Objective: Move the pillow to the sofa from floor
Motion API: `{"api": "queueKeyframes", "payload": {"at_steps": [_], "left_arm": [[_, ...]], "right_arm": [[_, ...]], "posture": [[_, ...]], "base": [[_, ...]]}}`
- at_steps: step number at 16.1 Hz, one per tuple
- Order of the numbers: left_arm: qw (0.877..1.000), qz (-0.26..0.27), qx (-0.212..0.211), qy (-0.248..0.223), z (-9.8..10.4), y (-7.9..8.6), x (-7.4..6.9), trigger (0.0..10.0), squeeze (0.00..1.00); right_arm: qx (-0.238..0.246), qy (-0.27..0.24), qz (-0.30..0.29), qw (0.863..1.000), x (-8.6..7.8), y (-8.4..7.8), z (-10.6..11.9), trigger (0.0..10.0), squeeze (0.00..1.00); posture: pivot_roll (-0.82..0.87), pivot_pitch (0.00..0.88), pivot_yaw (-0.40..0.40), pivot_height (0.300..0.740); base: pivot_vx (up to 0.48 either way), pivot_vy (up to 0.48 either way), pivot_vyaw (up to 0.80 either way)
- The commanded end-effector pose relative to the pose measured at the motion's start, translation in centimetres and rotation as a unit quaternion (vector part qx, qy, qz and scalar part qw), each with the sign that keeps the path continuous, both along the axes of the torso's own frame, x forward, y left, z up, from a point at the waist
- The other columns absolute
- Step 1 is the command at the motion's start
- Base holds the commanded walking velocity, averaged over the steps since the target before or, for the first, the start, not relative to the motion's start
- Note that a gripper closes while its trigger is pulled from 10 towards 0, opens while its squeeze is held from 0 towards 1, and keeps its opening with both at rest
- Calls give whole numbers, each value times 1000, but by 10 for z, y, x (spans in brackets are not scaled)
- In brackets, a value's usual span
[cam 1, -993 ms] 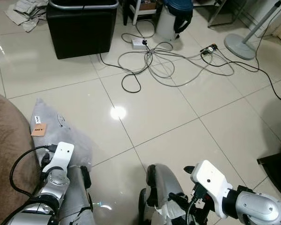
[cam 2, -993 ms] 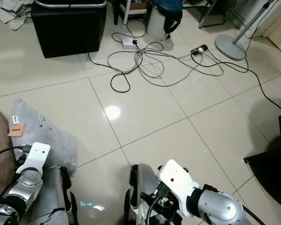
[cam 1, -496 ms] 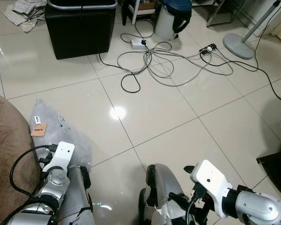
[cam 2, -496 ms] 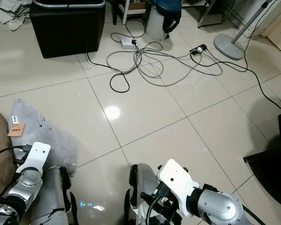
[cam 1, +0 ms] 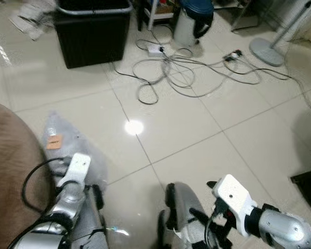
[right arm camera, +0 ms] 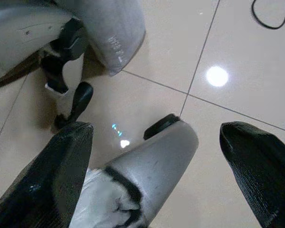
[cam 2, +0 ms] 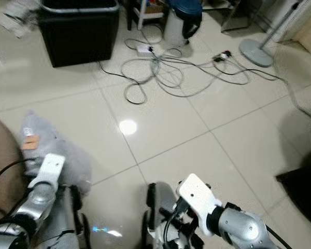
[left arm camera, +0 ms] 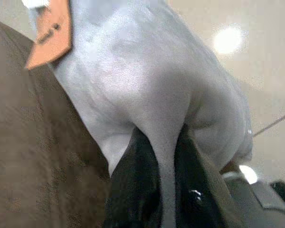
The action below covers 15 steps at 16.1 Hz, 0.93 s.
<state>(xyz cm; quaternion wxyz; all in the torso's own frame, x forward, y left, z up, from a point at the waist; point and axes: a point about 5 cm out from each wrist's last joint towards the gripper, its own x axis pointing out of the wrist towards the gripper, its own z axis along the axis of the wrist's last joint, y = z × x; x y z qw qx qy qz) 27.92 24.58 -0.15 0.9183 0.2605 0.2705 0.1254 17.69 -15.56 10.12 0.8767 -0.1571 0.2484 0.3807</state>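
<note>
A grey pillow [cam 1: 62,148] with an orange tag lies on the tiled floor against the brown sofa [cam 1: 10,155] at my left. In the left wrist view my left gripper [left arm camera: 161,130] is shut on a pinched fold of the pillow [left arm camera: 133,85], with the sofa fabric [left arm camera: 23,142] right beside it. My left arm [cam 1: 75,176] reaches down to the pillow's near edge. My right arm [cam 1: 236,199] is low at the right. The right gripper [right arm camera: 156,128] is open, holds nothing, and hangs above the floor and my own leg.
A black bin [cam 1: 93,31] stands at the back. Tangled cables [cam 1: 176,67] and a power strip spread across the middle floor. A white container with a blue lid [cam 1: 192,21] and a fan base [cam 1: 267,52] are farther back. Dark furniture [cam 1: 308,187] is at the right edge.
The whole picture has shifted slightly right and down and gone blurry, so the camera has moved. The left gripper stays on the pillow, and the right arm looks the same.
</note>
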Motion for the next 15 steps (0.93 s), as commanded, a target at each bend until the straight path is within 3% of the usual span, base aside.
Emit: {"api": "queueKeyframes", "payload": {"at_steps": [1, 3, 4, 6, 8, 11, 12, 13, 15], "left_arm": [[1000, -21, -18, -8, -2, -14, 2, 0, 0], [998, -44, -37, -34, 5, -27, 12, 0, 0], [990, -85, -75, -86, 19, -48, 26, 0, 0], [978, -133, -106, -124, 32, -68, 37, 0, 0], [948, -207, -152, -189, 59, -94, 50, 0, 0], [924, -254, -187, -216, 78, -103, 55, 0, 0], [912, -274, -211, -219, 86, -106, 56, 0, 0], [891, -307, -244, -229, 101, -110, 55, 0, 0], [877, -333, -249, -241, 112, -111, 48, 0, 0]], "right_arm": [[-5, -6, -30, 1000, 5, -9, -5, 10000, 0], [3, -13, -65, 998, 15, -11, -13, 10000, 0], [14, -27, -127, 991, 25, -14, -23, 10000, 0], [19, -32, -176, 984, 35, -18, -33, 10000, 0], [42, -46, -256, 965, 53, -20, -42, 10000, 0], [51, -66, -291, 953, 66, -21, -43, 10000, 0], [54, -76, -304, 948, 72, -22, -43, 10000, 0], [63, -91, -326, 939, 83, -23, -40, 10000, 0], [78, -100, -348, 929, 88, -23, -38, 10000, 0]], "posture": [[-214, 167, -152, 592], [-167, 128, -94, 592], [-116, 65, -45, 592], [-68, 11, -9, 592], [7, 0, 60, 592], [34, 0, 91, 592], [44, 0, 100, 592], [48, 0, 107, 592], [46, 0, 105, 597]], "base": [[0, 0, 0], [0, 0, 0], [0, 0, 0], [0, 0, 0], [0, 0, 0], [0, 0, 0], [0, 0, 0], [0, 0, 0], [0, 0, 0]]}}
